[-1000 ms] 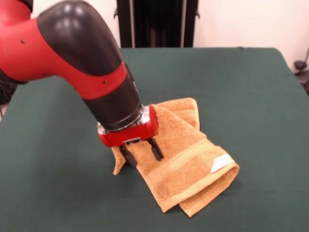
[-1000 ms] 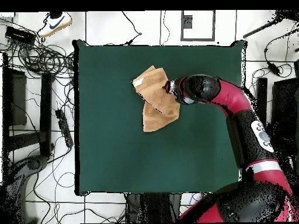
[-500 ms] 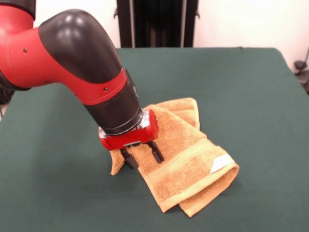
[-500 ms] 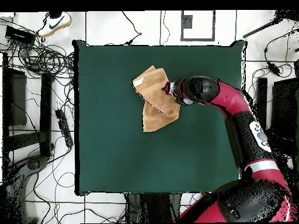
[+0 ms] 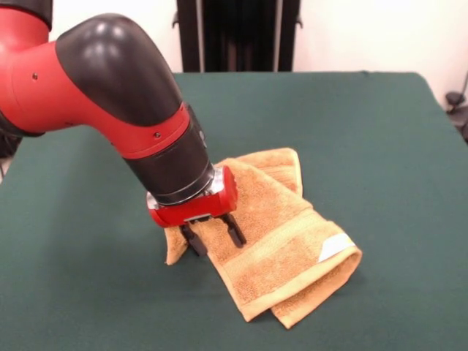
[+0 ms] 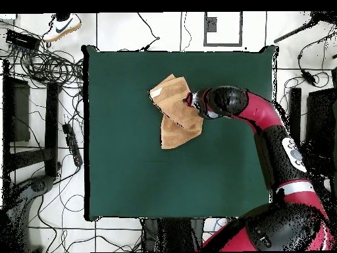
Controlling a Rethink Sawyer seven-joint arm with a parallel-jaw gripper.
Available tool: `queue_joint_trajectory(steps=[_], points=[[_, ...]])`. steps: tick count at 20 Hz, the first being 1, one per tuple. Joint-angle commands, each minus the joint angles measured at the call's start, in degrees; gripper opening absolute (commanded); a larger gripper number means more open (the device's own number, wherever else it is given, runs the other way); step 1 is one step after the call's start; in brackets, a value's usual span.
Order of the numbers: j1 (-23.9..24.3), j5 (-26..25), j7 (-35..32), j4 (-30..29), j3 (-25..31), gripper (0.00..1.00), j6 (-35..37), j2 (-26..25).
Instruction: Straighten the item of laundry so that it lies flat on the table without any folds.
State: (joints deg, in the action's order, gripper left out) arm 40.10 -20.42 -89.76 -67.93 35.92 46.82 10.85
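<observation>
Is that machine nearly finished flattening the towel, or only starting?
Only starting, it seems. Nothing looks done: the towel lies doubled over on the table, its white label near the fold. In hand: the gripper is down at the towel's edge, fingers apart. Left: unfolding and smoothing it flat.

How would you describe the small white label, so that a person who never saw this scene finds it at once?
Start from the green table; the only cloth on it is a folded orange-tan towel. On the towel's top layer, near the folded end away from the end effector, lies the label. It is the one white patch on the orange cloth.
</observation>
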Motion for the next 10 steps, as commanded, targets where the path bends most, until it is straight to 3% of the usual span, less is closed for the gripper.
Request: queue_joint_trajectory(steps=[1,10], points=[[1.24,-6.08,15.99,3.69,-1.77,1.00,4.59,-2.38],[2.32,-8.03,20.20,5.98,-1.61,1.00,6.96,-3.01]])
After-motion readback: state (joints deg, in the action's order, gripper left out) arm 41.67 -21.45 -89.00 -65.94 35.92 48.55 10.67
